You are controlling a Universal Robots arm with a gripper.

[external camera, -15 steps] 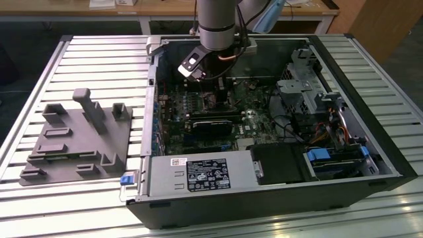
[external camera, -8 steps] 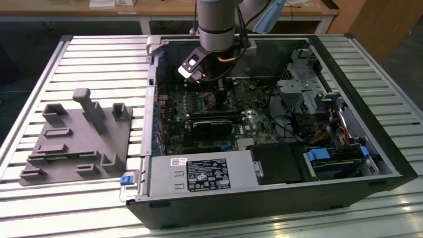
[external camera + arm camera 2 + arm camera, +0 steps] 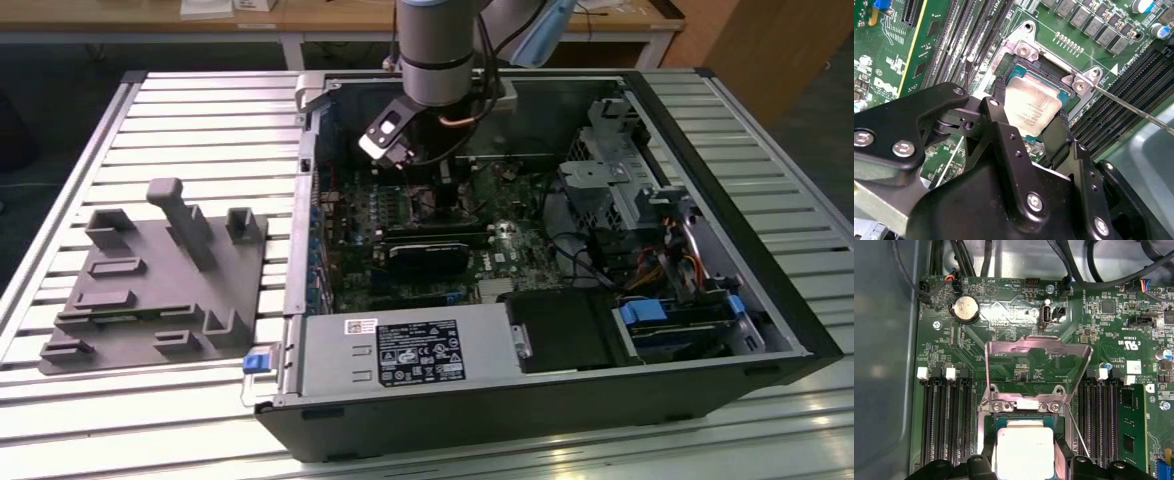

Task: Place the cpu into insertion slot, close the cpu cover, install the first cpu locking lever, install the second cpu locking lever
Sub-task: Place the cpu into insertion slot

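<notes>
The gripper [image 3: 1031, 104] pinches the cpu [image 3: 1029, 116] over the insertion slot [image 3: 1021, 69]. The cpu cover [image 3: 1037, 346] stands raised beyond its fingertips.

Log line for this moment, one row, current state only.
gripper: fingers shut on cpu | cpu: at insertion slot, seating unclear | cpu cover: raised open

The cpu [image 3: 1024, 452] is showing a pale, matt metal face; the cpu cover [image 3: 1036, 346] is gleaming as smooth bare metal, and the circuit board [image 3: 1094, 330] is looking glossy and lacquered
</notes>
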